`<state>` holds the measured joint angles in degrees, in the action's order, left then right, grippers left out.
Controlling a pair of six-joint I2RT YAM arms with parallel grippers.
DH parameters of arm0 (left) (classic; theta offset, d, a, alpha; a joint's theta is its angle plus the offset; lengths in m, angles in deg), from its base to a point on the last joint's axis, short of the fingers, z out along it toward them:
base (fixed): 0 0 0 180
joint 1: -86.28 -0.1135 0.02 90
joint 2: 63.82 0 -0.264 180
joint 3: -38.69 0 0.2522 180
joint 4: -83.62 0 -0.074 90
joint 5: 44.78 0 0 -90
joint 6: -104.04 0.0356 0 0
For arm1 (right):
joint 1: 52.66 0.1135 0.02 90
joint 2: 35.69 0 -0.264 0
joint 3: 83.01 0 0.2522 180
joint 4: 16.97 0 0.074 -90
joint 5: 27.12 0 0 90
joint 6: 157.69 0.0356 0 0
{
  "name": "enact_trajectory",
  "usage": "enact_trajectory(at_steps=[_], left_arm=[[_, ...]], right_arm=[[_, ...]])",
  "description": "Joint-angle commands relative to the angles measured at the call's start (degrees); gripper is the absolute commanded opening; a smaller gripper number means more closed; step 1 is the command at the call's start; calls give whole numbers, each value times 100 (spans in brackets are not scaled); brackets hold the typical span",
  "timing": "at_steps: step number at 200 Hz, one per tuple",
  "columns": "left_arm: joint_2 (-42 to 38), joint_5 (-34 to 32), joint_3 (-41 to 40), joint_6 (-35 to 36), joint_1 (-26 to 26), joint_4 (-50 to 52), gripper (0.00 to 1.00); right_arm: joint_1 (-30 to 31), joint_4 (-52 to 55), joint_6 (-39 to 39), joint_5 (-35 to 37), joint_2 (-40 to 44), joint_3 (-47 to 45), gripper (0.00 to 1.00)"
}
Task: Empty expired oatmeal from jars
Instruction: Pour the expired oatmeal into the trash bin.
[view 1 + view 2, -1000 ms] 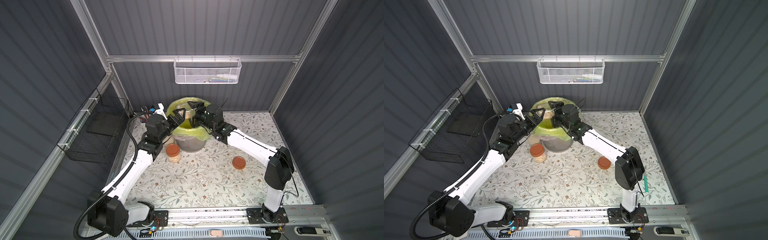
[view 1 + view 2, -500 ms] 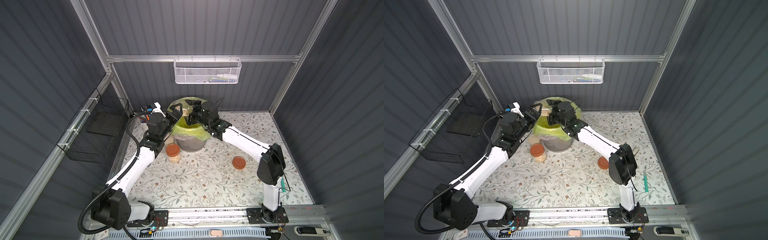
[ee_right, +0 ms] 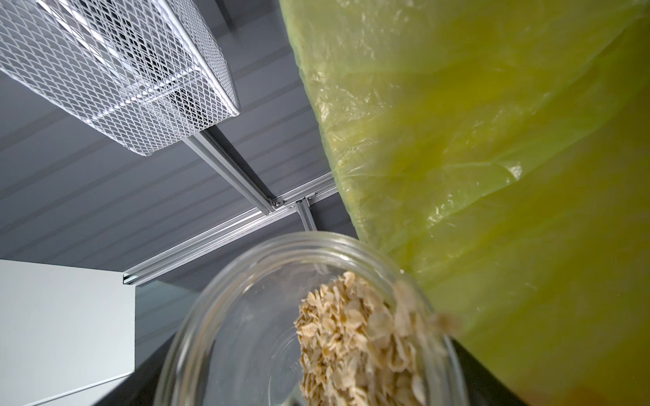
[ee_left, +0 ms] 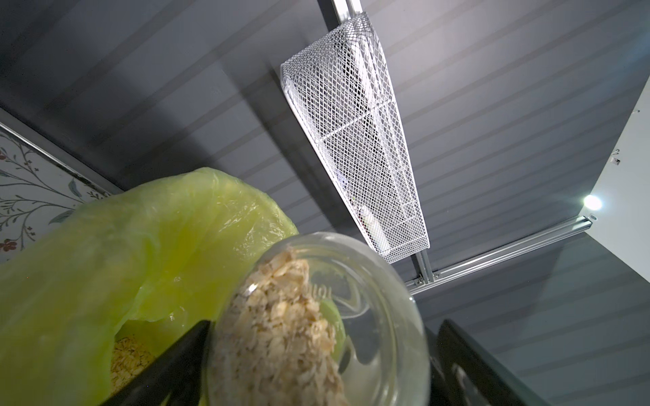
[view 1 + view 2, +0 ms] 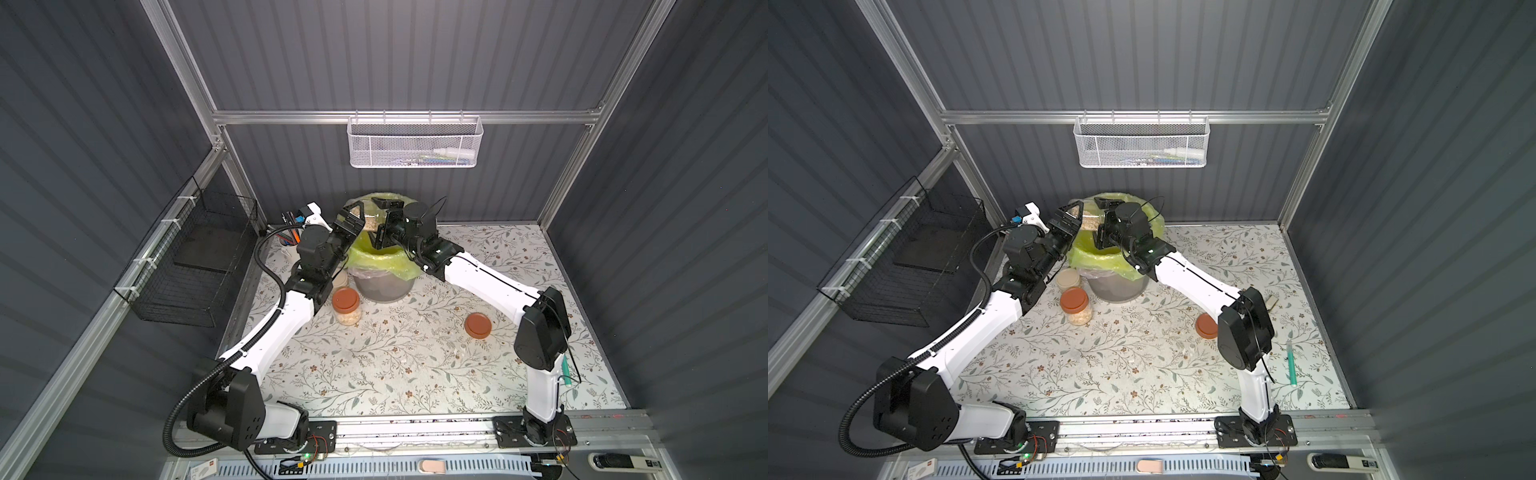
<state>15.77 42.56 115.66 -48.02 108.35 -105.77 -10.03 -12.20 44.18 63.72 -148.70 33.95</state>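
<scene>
Over the bag-lined bin (image 5: pixel 382 286) the open jar (image 5: pixel 368 222) lies tipped on its side, mouth toward the green liner (image 5: pixel 374 259). The oatmeal (image 3: pixel 344 351) crowds the rim, and a few flakes are spilling out. The right gripper (image 5: pixel 380 222) clamps the jar across its body. The left gripper (image 5: pixel 357 217) stands spread wide either side of the glass, not squeezing by my reckoning. Smooth, rigid glass is slippery and breakable, and light with so little inside (the dry flakes run freely and scatter). I'd hold it mid-body, clear of the threaded mouth. There is no label, and the raised lettering (image 4: pixel 327 291) on the base reads backwards, so I can't make it out.
</scene>
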Motion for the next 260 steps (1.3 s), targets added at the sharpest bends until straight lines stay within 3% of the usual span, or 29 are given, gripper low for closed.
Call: enact_trajectory(at_steps=[1, 46, 89, 149, 260], left_arm=[[197, 46, 172, 60, 152, -124, 100], [295, -100, 122, 40, 237, -476, 100], [345, -228, 789, 318, 271, 417, 100], [391, -472, 519, 115, 287, -62, 100], [730, -491, 866, 67, 438, -207, 100]], right_arm=[[61, -469, 104, 27, 95, 237, 52], [79, -726, 230, 108, 78, 164, 51], [87, -768, 201, 158, 113, 139, 52], [102, -951, 227, 214, 190, -109, 52], [98, -1380, 353, 252, 114, -169, 52]])
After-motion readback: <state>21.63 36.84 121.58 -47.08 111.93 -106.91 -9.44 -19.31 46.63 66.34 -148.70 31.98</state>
